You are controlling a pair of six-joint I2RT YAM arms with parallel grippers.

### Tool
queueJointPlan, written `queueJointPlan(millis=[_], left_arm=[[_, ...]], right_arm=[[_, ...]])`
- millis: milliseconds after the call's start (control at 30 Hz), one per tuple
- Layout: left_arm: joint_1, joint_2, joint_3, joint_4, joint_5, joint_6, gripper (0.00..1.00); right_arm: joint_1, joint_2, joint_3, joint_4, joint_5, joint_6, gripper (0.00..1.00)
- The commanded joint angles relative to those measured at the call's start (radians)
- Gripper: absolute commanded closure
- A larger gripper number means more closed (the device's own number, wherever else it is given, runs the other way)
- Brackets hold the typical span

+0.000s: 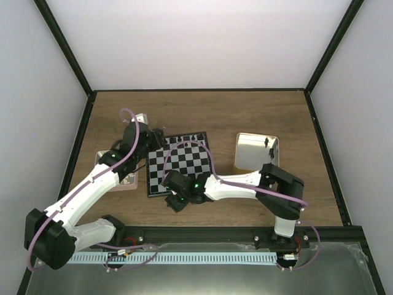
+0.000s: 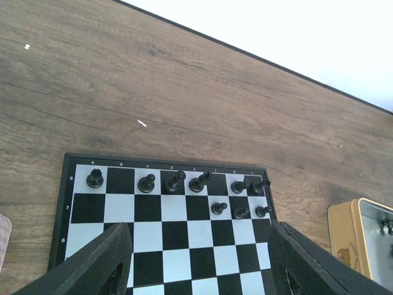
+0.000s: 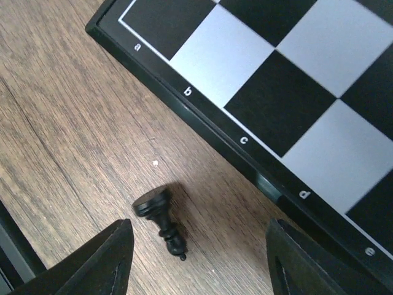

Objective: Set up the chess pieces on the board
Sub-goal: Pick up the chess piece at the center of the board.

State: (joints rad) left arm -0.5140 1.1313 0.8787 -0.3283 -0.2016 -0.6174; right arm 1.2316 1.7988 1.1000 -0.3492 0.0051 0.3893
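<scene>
The board (image 1: 184,165) lies mid-table, black and pale checks with a dark rim. Several black chess pieces (image 2: 198,182) stand along its far rows in the left wrist view, three of them a row nearer (image 2: 241,212). My left gripper (image 2: 199,270) hovers open above the board's bare squares, near the far left corner (image 1: 158,141) in the top view. My right gripper (image 1: 175,199) is low over the wood just off the board's near edge, open. Between its fingers a chess piece (image 3: 159,220) lies on its side on the table, touched by neither finger (image 3: 98,264).
A rectangular metal tin (image 1: 256,153) holding a few pieces sits right of the board and shows at the left wrist view's edge (image 2: 362,236). A pink tray (image 1: 130,182) lies left of the board under the left arm. Dark frame rails bound the table.
</scene>
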Motion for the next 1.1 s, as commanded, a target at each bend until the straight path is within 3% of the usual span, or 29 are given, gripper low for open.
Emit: queueJointPlan(millis=[0, 200, 567, 733, 1067], left_arm=[[0.011, -0.017, -0.007, -0.011, -0.031, 0.01, 0.37], [0.017, -0.014, -0.009, -0.009, -0.029, 0.012, 0.36], [0.028, -0.011, -0.014, -0.006, -0.018, 0.013, 0.36], [0.029, -0.014, -0.016, -0.004, -0.014, 0.012, 0.37], [0.032, -0.051, -0.035, 0.015, -0.019, 0.0, 0.36]], right_arm=[[0.015, 0.023, 0.035, 0.019, -0.024, -0.084, 0.39], [0.028, 0.064, 0.054, 0.015, -0.02, -0.116, 0.37], [0.028, 0.162, 0.137, -0.086, 0.154, 0.008, 0.6], [0.028, 0.153, 0.132, -0.087, 0.162, 0.016, 0.78], [0.025, 0.017, 0.087, 0.002, 0.156, 0.05, 0.81]])
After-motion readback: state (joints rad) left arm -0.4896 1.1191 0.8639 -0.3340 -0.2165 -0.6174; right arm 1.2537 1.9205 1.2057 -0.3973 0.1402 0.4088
